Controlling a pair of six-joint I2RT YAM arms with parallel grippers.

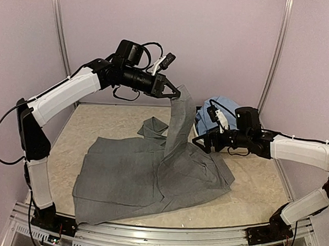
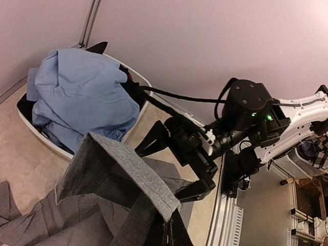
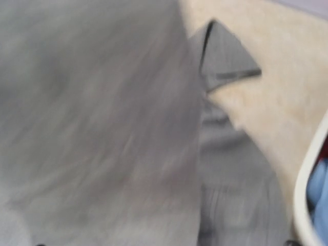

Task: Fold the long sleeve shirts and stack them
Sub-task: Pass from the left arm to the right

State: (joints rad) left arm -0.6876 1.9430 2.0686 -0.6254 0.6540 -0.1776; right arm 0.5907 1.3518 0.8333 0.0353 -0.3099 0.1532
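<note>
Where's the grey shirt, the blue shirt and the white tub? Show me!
grey shirt (image 1: 126, 176): top external view, on its flat, spread-out body.
blue shirt (image 2: 82, 92): left wrist view, on its bunched-up middle.
white tub (image 3: 306, 174): right wrist view, on its curved rim.

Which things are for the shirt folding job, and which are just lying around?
For the job: grey shirt, sleeve held up by the left hand; light blue shirt; open right hand.
Just lying about: white basin, holding the light blue shirt.

Pale lilac walls (image 1: 213, 37) with metal posts (image 1: 59, 29) enclose a beige tabletop (image 1: 258, 186) edged by an aluminium rail (image 1: 164, 236).
</note>
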